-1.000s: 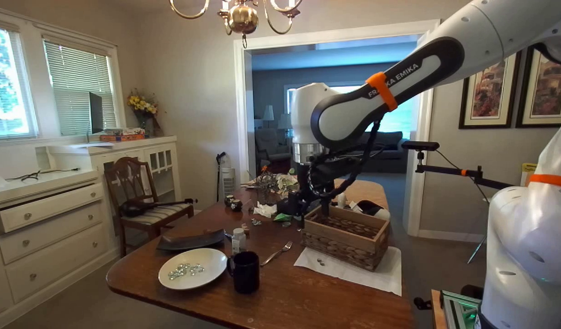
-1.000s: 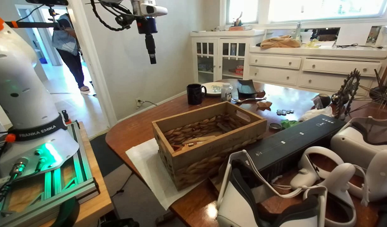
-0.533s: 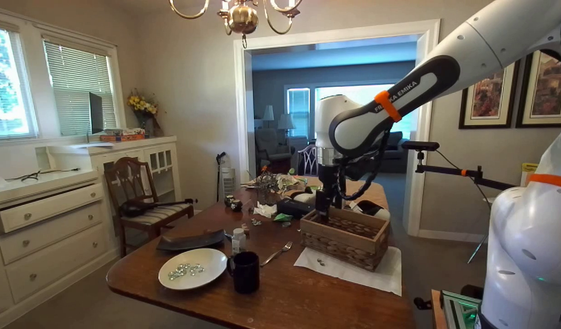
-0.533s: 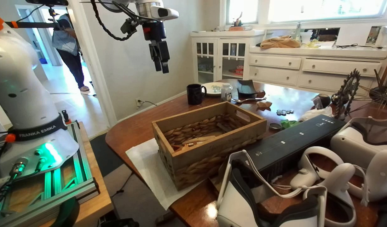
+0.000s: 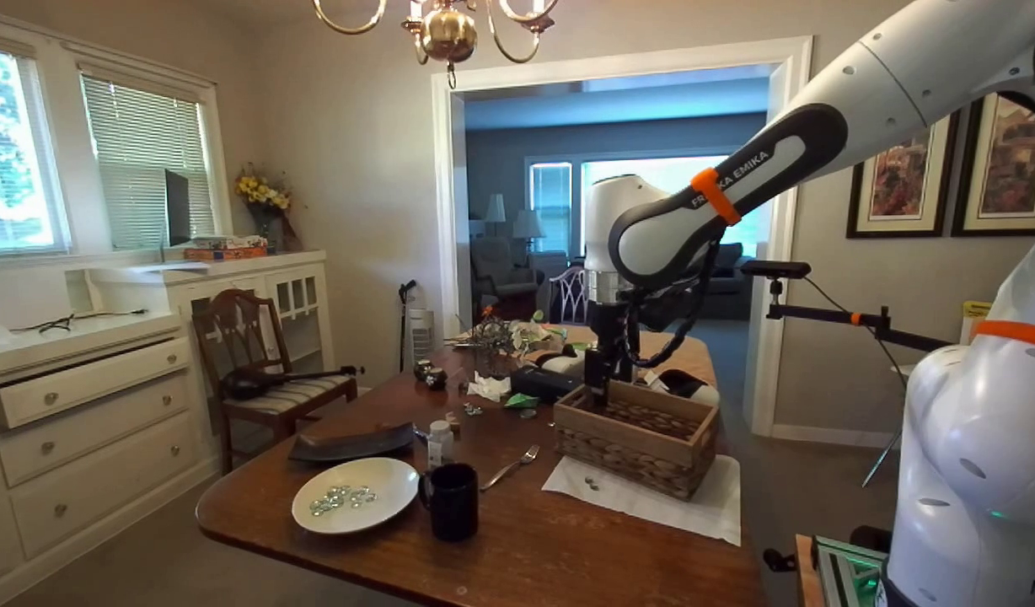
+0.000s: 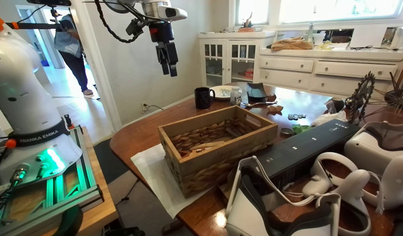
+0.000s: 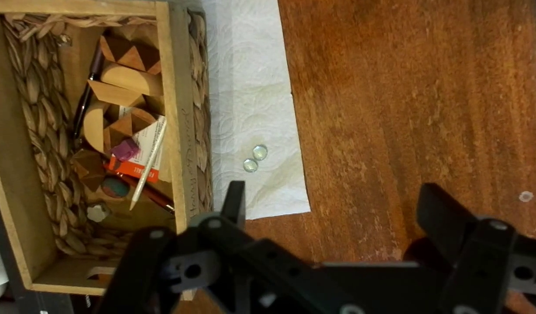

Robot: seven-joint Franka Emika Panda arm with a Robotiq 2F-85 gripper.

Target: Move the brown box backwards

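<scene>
2 fingers [image 7: 236, 198] of our end effector [image 7: 332, 192] stand wide apart, gripping nothing, above the worn reddish-brown desk [image 7: 381, 109]; in the wrist view the brown box [image 7: 176, 109] lies just to their left, its long axis running up and down, across the line that joins the fingertips. We judge that a sideways shift toward the box, then a descent, should bring its near long wall between them; in an exterior view the end effector [image 6: 169, 72] hangs well above the box. The box sits on the desk, partly over a quilted white paper towel [image 7: 255, 87] that carries 2 clear, rounded beads [image 7: 259, 152], with a long black carton [image 6: 306, 146] beside its far long wall, which we expect to limit a push that way. Its frame is smooth pale wood, square-cornered, with a rounded hand slot in a short end, and its sides show coarse braided fibre. Inside lie faceted wooden blocks [image 7: 132, 56], a slim white pencil [image 7: 147, 168] and a purple lump [image 7: 126, 150], which may slide if we tip it.
</scene>
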